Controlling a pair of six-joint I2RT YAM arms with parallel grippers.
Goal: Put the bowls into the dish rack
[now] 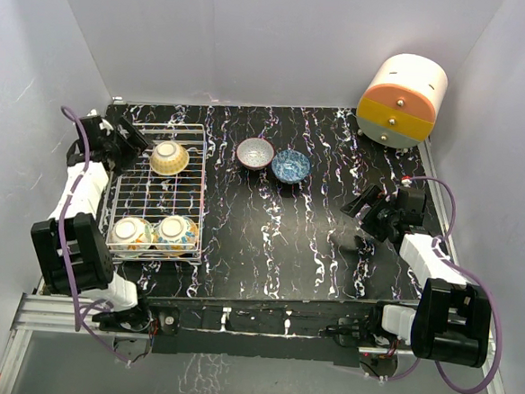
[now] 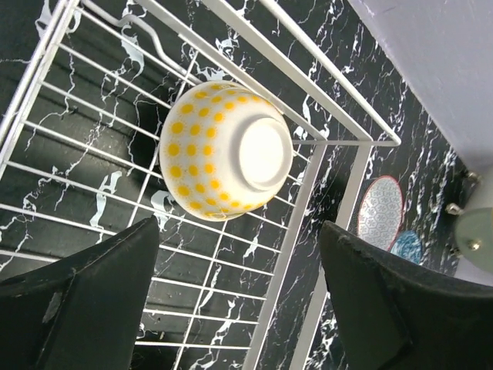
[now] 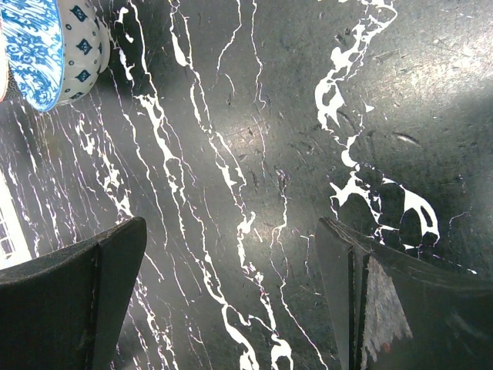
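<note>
Dotted bowl (image 2: 225,151): in the far end of the dish rack (image 1: 159,199), foot ring facing up, yellow spots on the outside.
Other racked bowls: two side by side at the near end (image 1: 132,233) (image 1: 176,232).
Loose bowls: a grey one (image 1: 255,153) and a blue one (image 1: 291,166), just beside each other on the table (image 1: 287,235), right of the rack.
Left gripper (image 2: 239,227): jaws wide apart, empty, near the dotted bowl.
Right gripper (image 3: 231,231): jaws apart, empty, over bare table.
Drum (image 1: 402,100): far right corner.
</note>
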